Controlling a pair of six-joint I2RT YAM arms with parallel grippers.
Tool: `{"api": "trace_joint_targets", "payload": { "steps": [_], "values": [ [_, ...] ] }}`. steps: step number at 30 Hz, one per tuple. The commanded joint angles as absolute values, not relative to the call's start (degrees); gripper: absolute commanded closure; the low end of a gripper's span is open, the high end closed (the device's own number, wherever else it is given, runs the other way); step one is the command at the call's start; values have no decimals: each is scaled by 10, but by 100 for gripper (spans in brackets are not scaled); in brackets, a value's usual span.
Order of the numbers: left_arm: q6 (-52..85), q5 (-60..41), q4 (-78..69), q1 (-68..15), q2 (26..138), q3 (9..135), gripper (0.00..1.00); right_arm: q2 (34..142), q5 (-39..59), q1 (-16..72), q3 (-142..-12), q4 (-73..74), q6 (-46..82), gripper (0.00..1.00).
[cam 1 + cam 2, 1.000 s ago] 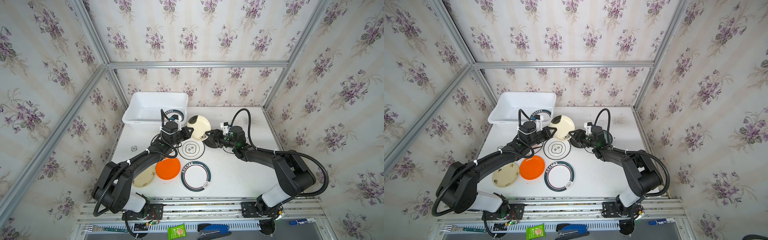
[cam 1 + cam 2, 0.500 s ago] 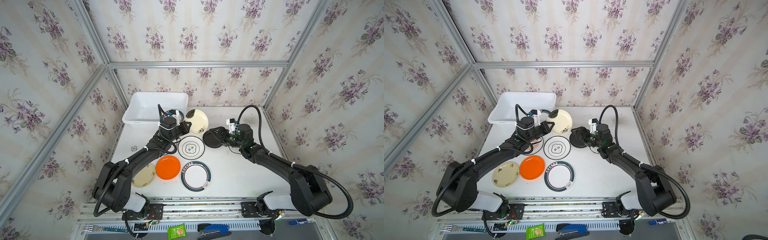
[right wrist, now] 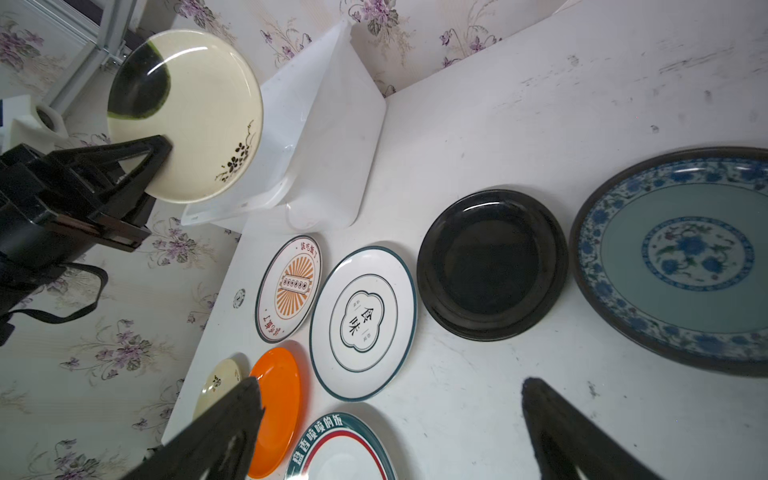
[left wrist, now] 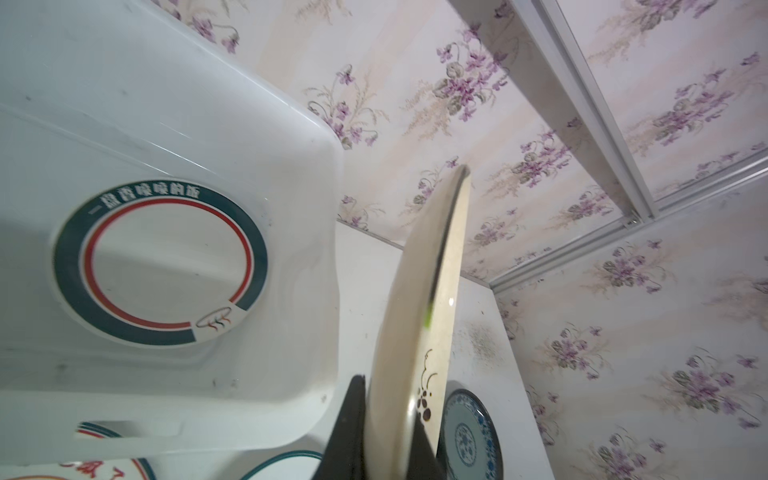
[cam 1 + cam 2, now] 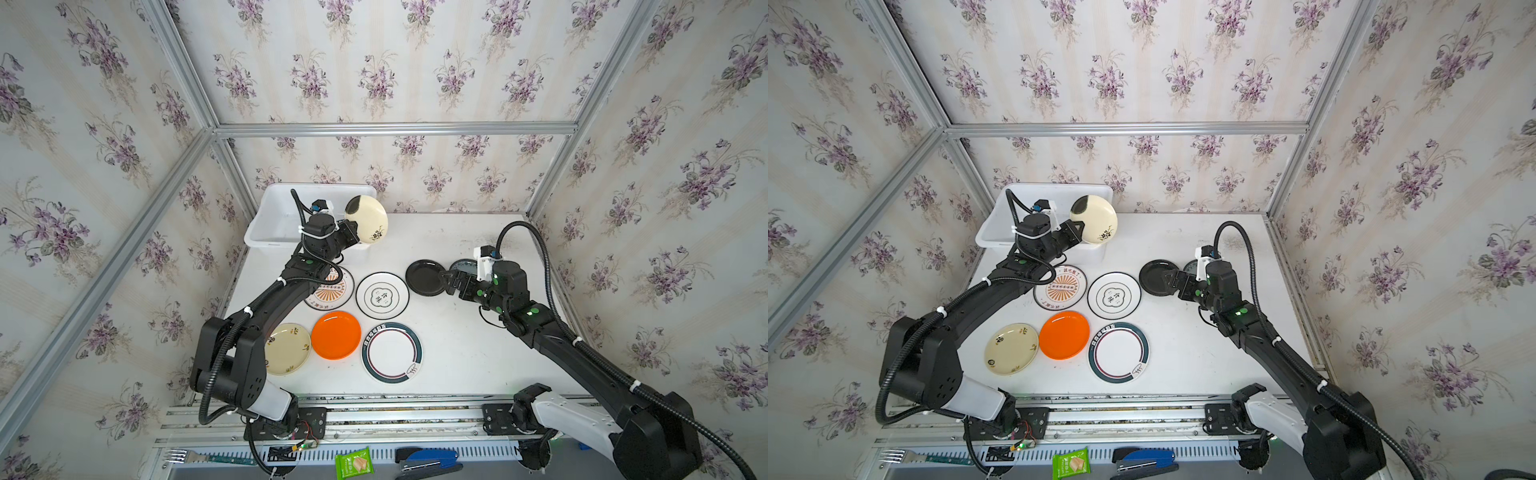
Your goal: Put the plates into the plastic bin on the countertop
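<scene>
A: Grip first: what has the left gripper [image 5: 353,236] got?
B: It's pinched tight on the cream plate's [image 5: 368,219] rim, above the near right corner of the bin [image 5: 274,216]. The plate stands on edge, face toward the right arm.
A: And the right gripper [image 5: 451,283]?
B: Jaws spread wide, empty, by the black plate's [image 5: 422,277] edge on the countertop [image 5: 457,353].
A: Anything in the bin?
B: The arm hides that in both top views. The left wrist view shows a teal-banded plate [image 4: 160,266] flat inside, and the cream one edge-on. The right wrist view shows the blue plate [image 3: 681,257].
</scene>
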State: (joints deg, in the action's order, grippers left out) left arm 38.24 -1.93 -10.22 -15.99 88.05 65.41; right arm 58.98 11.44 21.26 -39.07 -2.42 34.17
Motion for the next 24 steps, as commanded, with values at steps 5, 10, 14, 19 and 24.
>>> {"api": "trace_joint_targets", "payload": {
  "steps": [5,10,14,19,24],
  "values": [
    [315,62,-52,-123,924,719,100,537,53,212,-375,-64,313,0],
    [312,59,-6,-103,973,761,100,513,28,213,-371,-92,306,0],
    [330,32,0,-83,1006,772,100,504,22,212,-365,-95,309,0],
    [324,2,14,-70,1048,794,100,510,23,212,-365,-94,309,0],
    [322,-19,32,-66,1083,816,100,513,25,212,-364,-94,313,0]
  ]
}}
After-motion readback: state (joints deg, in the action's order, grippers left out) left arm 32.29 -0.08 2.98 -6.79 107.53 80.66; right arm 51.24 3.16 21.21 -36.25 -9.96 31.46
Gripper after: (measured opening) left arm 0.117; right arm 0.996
